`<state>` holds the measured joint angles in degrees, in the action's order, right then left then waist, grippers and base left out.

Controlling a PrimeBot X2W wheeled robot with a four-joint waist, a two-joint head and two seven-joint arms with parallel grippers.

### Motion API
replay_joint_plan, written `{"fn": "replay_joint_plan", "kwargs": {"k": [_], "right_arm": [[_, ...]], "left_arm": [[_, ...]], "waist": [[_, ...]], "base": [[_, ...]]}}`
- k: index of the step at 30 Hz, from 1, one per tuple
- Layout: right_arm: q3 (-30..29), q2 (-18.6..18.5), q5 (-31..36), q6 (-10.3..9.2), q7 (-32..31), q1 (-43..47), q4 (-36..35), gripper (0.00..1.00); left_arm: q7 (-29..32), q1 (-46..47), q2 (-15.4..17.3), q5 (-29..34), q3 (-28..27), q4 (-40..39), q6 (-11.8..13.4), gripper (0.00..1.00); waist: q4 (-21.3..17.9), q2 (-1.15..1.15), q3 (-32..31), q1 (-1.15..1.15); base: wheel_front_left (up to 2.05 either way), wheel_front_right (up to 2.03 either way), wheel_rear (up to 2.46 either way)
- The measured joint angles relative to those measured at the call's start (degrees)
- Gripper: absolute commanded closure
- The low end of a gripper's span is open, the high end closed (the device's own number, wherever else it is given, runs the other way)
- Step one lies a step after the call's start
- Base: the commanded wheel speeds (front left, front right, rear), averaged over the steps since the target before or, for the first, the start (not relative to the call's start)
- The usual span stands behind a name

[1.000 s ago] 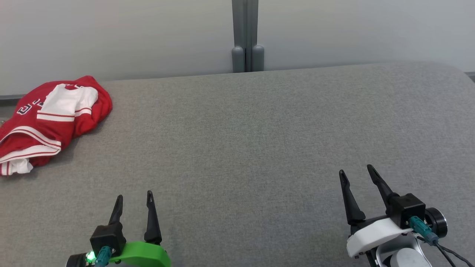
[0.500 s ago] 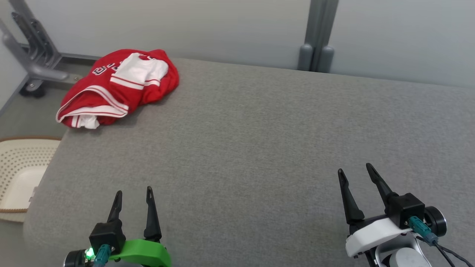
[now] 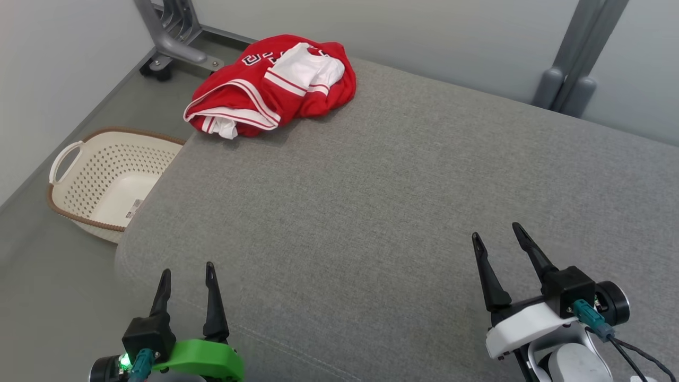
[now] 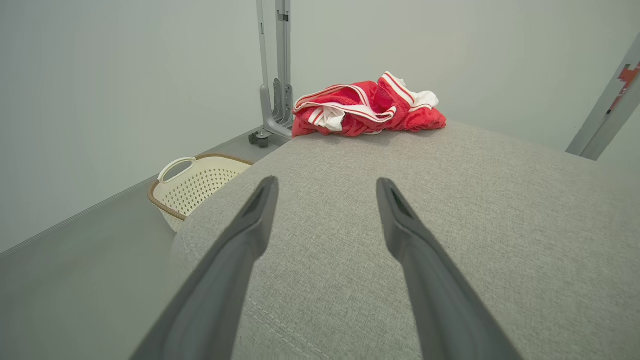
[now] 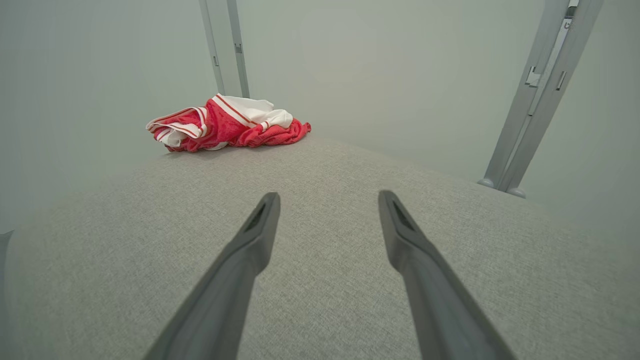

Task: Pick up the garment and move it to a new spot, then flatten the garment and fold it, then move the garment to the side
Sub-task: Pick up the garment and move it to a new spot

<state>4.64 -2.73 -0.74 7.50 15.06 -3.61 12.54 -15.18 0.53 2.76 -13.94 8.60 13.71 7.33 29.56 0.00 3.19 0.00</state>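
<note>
A grey fabric-covered surface [image 3: 403,201] with a stitched seam near its front edge spreads across the head view. Just beside its left edge, on the grey floor [image 3: 48,286], stands a cream perforated basket [image 3: 101,170] with a brown rim and 1 looped handle showing. Farther back, a grey metal stand [image 3: 172,40] rests on a dark caster. Another grey post [image 3: 573,74] with 2 rounded feet stands against the pale wall [image 3: 435,37].

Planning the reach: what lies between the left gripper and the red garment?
Bare grey cushion lies between the left gripper and the garment, as head and left wrist views show. The basket sits aside on the floor.
</note>
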Motion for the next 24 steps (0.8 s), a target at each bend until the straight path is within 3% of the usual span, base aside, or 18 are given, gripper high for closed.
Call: {"fn": "replay_joint_plan", "kwargs": {"k": [8, 11, 18, 21, 24], "right_arm": [[0.1, 0.0, 2.1, 0.00, 0.0, -1.5, -0.7, 0.00], [-0.9, 0.0, 3.7, 0.00, 0.0, -2.0, -1.1, 0.00], [-2.6, 0.0, 8.7, 0.00, 0.0, -4.3, -2.6, 0.00], [-2.7, 0.0, 10.9, 0.00, 0.0, -6.0, -3.4, 0.00], [-2.9, 0.0, 12.5, 0.00, 0.0, -7.2, -4.2, 0.00]], "left_arm": [[0.0, 0.9, 0.2, 0.0, -2.0, -0.8, 0.1, 0.00], [0.0, 5.1, 2.1, 0.6, -3.7, -1.2, -1.0, 0.00], [1.7, 23.1, 10.4, 0.5, -7.2, 2.3, -5.9, 0.00], [6.5, 32.6, 14.0, -0.9, -7.8, 5.8, -9.1, 0.00], [10.2, 40.2, 17.0, -2.3, -8.6, 9.4, -10.4, 0.00]], "waist": [[0.5, 0.00, 3.4, 0.00], [-0.2, 0.00, 4.9, 0.00], [-2.2, 0.00, 9.5, 0.00], [-3.4, 0.00, 12.2, 0.00], [-4.9, 0.00, 14.7, 0.00]], "base": [[0.00, 0.00, 0.00], [0.00, 0.00, 0.00], [0.00, 0.00, 0.00], [0.00, 0.00, 0.00], [0.00, 0.00, 0.00]]}}
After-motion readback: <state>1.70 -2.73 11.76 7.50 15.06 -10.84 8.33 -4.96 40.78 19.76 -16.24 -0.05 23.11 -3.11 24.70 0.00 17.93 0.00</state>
